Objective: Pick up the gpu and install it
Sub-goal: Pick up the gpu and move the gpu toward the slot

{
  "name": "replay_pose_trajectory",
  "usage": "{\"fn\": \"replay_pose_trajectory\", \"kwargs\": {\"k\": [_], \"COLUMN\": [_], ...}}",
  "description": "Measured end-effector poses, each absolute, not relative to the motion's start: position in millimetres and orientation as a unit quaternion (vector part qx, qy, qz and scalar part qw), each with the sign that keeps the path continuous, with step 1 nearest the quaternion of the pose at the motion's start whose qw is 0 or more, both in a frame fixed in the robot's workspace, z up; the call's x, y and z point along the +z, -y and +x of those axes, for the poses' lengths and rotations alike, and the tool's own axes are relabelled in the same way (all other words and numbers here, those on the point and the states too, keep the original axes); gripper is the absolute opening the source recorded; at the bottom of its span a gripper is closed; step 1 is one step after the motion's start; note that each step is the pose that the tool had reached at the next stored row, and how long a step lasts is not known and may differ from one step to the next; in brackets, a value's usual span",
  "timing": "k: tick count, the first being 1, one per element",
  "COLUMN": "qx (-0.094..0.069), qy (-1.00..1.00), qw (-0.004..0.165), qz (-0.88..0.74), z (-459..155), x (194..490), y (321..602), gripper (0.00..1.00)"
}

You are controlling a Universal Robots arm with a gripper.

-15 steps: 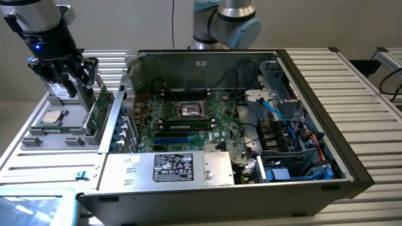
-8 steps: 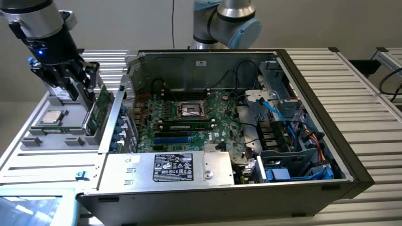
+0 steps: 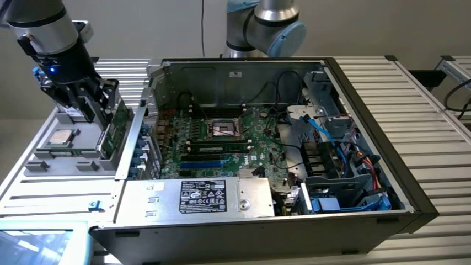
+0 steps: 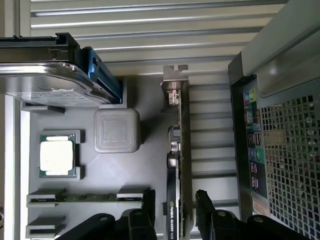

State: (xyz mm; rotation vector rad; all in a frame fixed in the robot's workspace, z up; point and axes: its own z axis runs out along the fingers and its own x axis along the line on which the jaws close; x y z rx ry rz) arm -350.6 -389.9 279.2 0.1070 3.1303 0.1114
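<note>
One gpu [image 4: 176,150] stands on edge in the grey parts tray [image 4: 112,172], just beside the open computer case [image 4: 280,140]. Its silver end bracket [image 4: 174,80] is at the end away from the gripper [image 4: 175,200]. In the wrist view the card is seen edge-on, so its faces are hard to make out apart from a strip of white lettering, and its near end is cut off at the picture's edge. The gripper's two black fingers [image 4: 148,202] are spread wide, one on each side of the card and not clamped on it. A clear gap shows on the tray side, but whether the case-side finger touches cannot be told. In the exterior view the gripper [image 3: 92,110] hangs low over the tray [image 3: 52,165], at the exterior view's left of the case [image 3: 353,110]. It hides the upper part of the gpu [image 3: 114,130], leaving a strip of green board visible. The tray also holds one hard drive [image 4: 50,85], partly cut off, one processor [image 4: 57,156], one grey square block [image 4: 116,130] and one memory stick [image 4: 85,197]. Inside the case lie one motherboard [image 3: 220,138] and one labelled power supply [image 3: 213,196].
</note>
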Motion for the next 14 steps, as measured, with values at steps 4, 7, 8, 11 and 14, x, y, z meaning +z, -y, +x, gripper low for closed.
{"fn": "replay_pose_trajectory", "kwargs": {"k": [4,7,8,11,14], "qx": [0.036,0.036,0.036,0.036,0.036], "qy": [-0.999,-0.999,-0.999,-0.999,-0.999], "qw": [0.005,0.005,0.006,0.006,0.006], "qz": [0.034,0.034,0.034,0.034,0.034], "z": [-350.6,-350.9,-351.0,-350.8,-350.8], "x": [271.8,266.5,265.9,264.6,259.4], "y": [389.7,389.5,389.5,390.5,388.8], "gripper": [0.46,0.46,0.46,0.46,0.46]}}
